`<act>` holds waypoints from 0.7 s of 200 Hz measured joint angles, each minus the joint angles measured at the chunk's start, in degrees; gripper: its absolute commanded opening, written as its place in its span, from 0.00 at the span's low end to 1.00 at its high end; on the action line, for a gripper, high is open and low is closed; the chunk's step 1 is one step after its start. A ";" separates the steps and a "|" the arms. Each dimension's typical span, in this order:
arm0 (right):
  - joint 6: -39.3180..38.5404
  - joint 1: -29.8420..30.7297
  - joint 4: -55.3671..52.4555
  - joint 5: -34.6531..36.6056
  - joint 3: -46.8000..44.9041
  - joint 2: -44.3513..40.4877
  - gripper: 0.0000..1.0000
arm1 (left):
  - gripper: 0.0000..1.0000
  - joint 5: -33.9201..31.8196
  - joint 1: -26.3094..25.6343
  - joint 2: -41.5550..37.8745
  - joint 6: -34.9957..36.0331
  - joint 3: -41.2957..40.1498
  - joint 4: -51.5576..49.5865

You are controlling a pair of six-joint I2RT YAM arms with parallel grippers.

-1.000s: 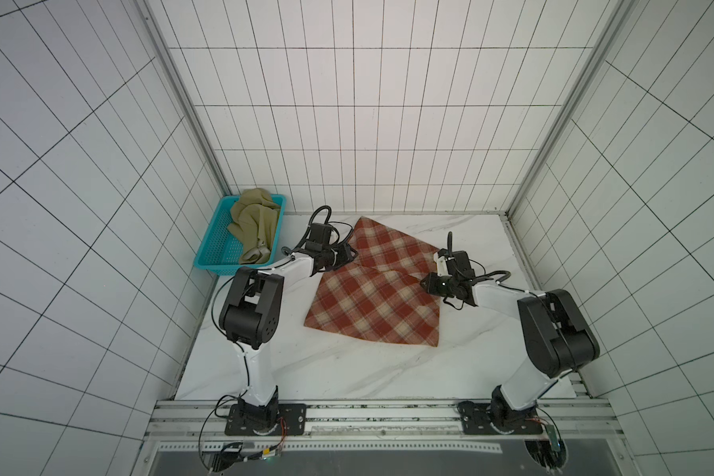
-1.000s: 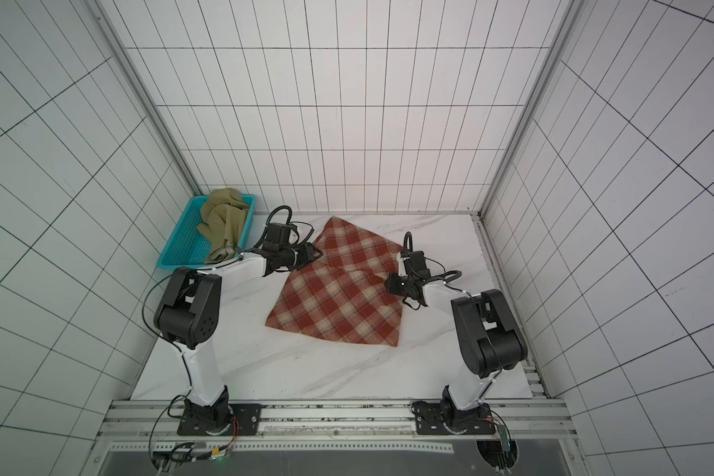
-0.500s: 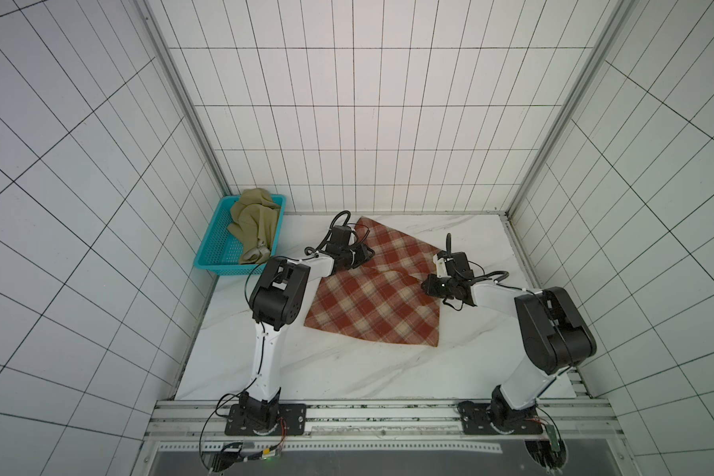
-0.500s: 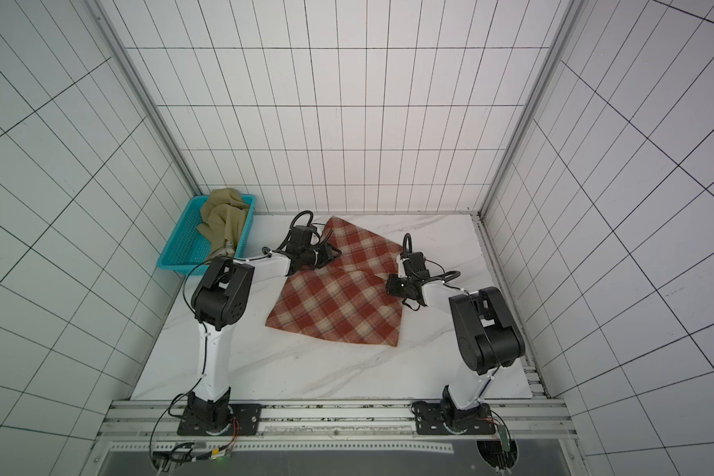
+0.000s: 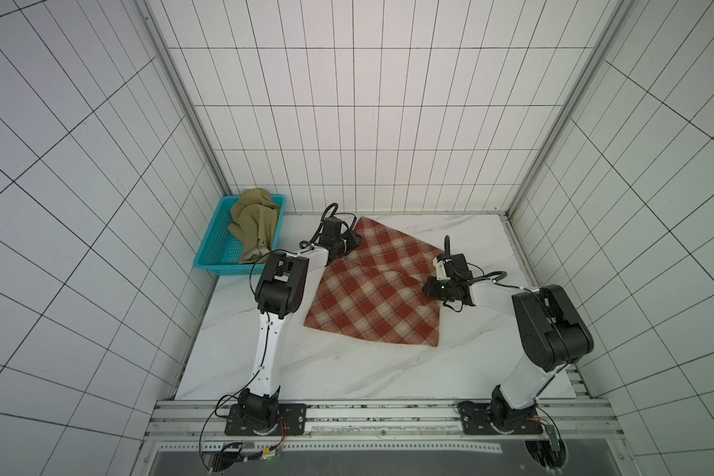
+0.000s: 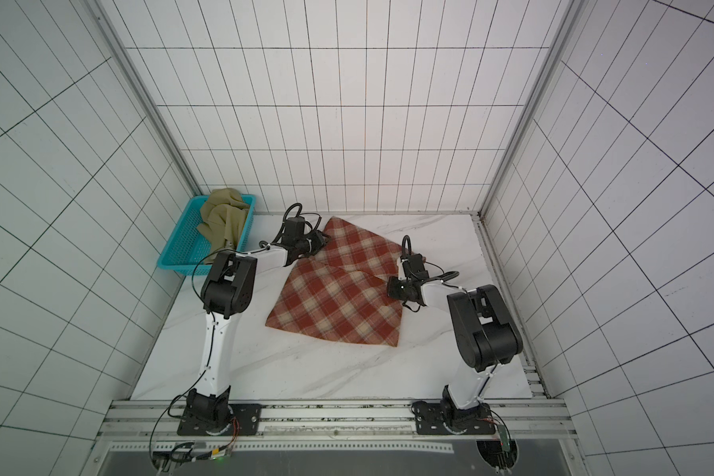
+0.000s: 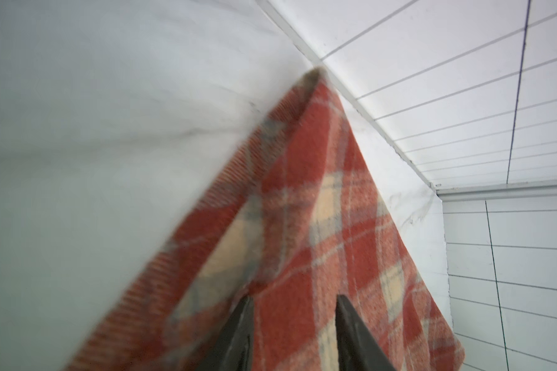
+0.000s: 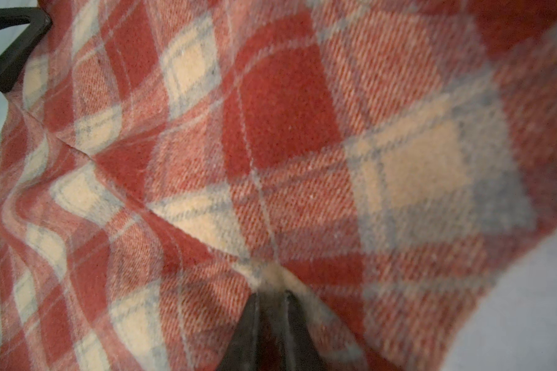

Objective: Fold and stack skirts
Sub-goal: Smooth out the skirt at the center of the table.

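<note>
Folding the plaid skirt (image 5: pixel 372 296) on the counter (image 5: pixel 347 371): right gripper (image 8: pixel 272 294) pinched nearly closed on its right edge; left gripper (image 7: pixel 295 297), jaws half apart over the far-left corner, nothing clearly held. Next, I reckon, let that edge go. Bare counter in front, back wall close. Meanwhile the olive skirt (image 5: pixel 254 224) sits in the basket (image 5: pixel 217 255).

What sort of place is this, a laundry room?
Probably a robot test booth, not a home: white tiled walls box in a marble-look table, a left arm and right arm stand bolted to a metal rail, and a plaid skirt lies between them.
</note>
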 measured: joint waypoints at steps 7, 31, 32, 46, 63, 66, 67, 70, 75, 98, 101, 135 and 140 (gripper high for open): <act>0.02 0.00 0.02 0.00 0.00 0.07 0.16 | 0.42 0.07 0.42 0.42 0.00 0.42 0.02; 0.04 0.00 0.02 0.00 0.02 0.07 0.15 | 0.41 -0.83 1.20 0.72 0.39 1.62 -0.26; 0.04 0.00 0.02 0.00 0.02 0.07 0.15 | 0.41 -0.85 1.20 0.72 0.44 1.64 -0.26; 0.20 0.00 -0.02 0.04 0.02 -0.13 0.15 | 0.41 -1.60 1.38 0.72 1.14 1.81 -0.76; 0.48 0.00 -1.25 0.48 0.02 -1.66 0.17 | 0.41 -2.16 1.40 -0.02 2.16 0.90 -1.09; 0.46 0.00 -1.51 0.55 0.02 -2.03 0.18 | 0.41 -2.27 1.42 -0.39 2.32 0.33 -1.11; 0.50 0.00 -1.64 0.59 0.02 -2.27 0.18 | 0.41 -2.27 1.42 -0.52 2.38 0.22 -1.14; 0.61 0.00 -1.84 0.74 0.02 -2.89 0.19 | 0.41 -2.38 1.40 -1.07 2.60 -0.35 -1.25; 0.66 0.00 -2.23 0.83 0.02 -4.04 0.21 | 0.41 -2.45 1.40 -2.05 2.82 -1.33 -1.44; 0.90 0.00 -2.62 1.01 0.15 -10.03 0.28 | 0.41 -2.38 1.40 -9.20 3.56 -6.80 -1.95; 0.87 0.00 -2.60 0.96 0.15 -10.67 0.28 | 0.41 -2.27 1.40 -10.45 3.63 -7.50 -2.01; 0.85 0.02 -2.80 0.85 0.15 -13.44 0.28 | 0.41 0.00 1.20 -26.71 3.21 -16.46 0.15; 0.87 0.02 -2.89 0.79 0.04 -13.44 0.28 | 0.41 0.22 1.11 -28.81 3.06 -18.05 0.79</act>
